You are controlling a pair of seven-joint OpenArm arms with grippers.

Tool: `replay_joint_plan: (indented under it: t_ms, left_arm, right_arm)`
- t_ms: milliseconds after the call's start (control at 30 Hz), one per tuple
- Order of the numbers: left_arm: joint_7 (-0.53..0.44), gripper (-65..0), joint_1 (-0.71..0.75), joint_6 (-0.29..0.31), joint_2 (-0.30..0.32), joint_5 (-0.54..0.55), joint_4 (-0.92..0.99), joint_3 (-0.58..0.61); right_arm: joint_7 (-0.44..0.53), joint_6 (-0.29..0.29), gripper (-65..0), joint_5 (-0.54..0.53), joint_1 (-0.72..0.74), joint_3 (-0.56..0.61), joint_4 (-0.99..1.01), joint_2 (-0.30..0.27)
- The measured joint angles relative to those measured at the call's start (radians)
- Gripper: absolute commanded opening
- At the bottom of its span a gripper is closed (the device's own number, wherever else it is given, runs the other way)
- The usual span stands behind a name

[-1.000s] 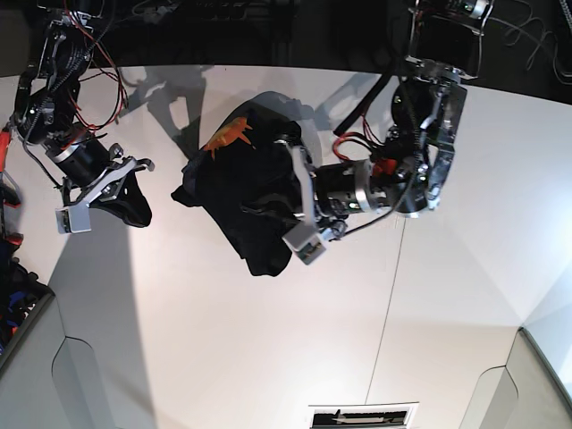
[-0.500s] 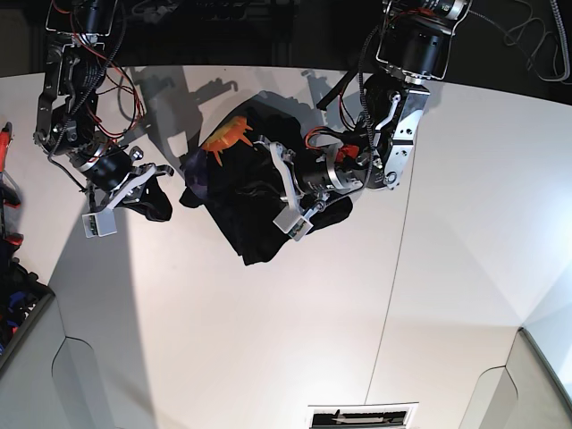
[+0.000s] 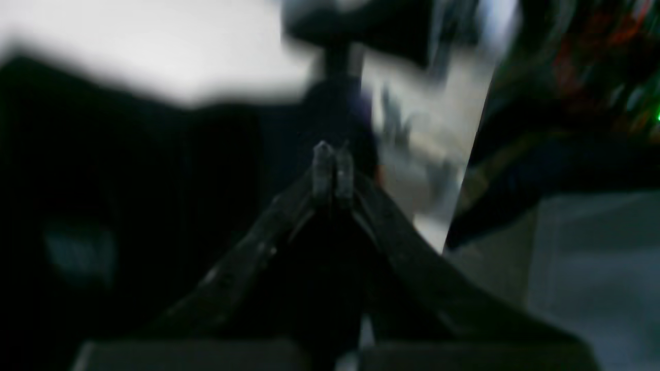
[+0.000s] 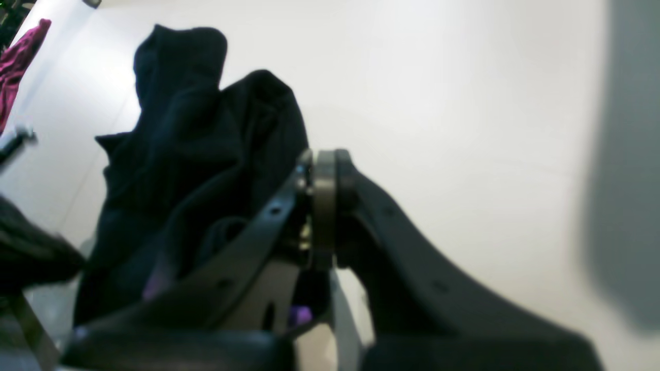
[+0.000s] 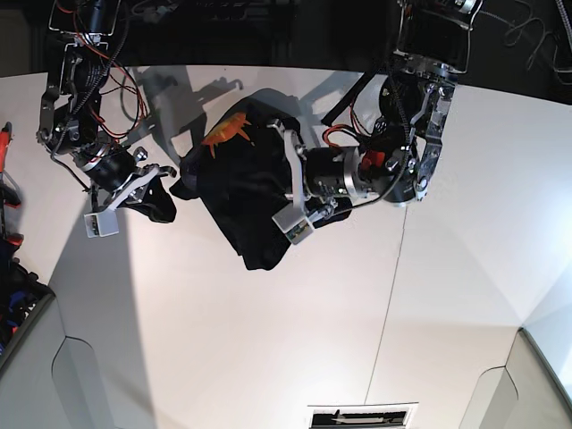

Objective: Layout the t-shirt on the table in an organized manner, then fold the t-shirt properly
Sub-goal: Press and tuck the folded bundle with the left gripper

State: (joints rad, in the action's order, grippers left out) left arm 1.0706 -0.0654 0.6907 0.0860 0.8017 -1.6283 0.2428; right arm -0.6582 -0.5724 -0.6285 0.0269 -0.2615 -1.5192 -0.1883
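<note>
The t-shirt (image 5: 246,192) hangs bunched from the left pincer (the right one is shut but empty).

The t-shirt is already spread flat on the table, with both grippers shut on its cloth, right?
Not flat. The base view shows the t-shirt still bunched and hanging above the table. The rest holds only in part: the left gripper is shut on its cloth, the right gripper is shut but empty.

No legible text, label or number on any surface in view.
</note>
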Motion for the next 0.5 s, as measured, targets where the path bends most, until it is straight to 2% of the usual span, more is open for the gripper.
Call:
replay_joint_plan:
  t_ms: [233, 333, 500]
  left_arm:
    - [-0.018, -65.0, 0.069, -0.001, 0.105, 0.0, -0.001, 0.0]
    - [-0.023, -65.0, 0.106, -0.001, 0.156, -0.057, -0.001, 0.0]
    - [-0.097, -65.0, 0.113, -0.002, 0.185, -0.068, -0.001, -0.001]
  right_arm:
    - [0.0, 0.0, -65.0, 0.009, -0.003, 0.019, 0.0, 0.0]
    - [-0.006, 0.0, -65.0, 0.008, -0.016, 0.048, 0.0, 0.001]
    - [-0.01, 0.0, -65.0, -0.01, -0.041, 0.087, 0.0, 0.002]
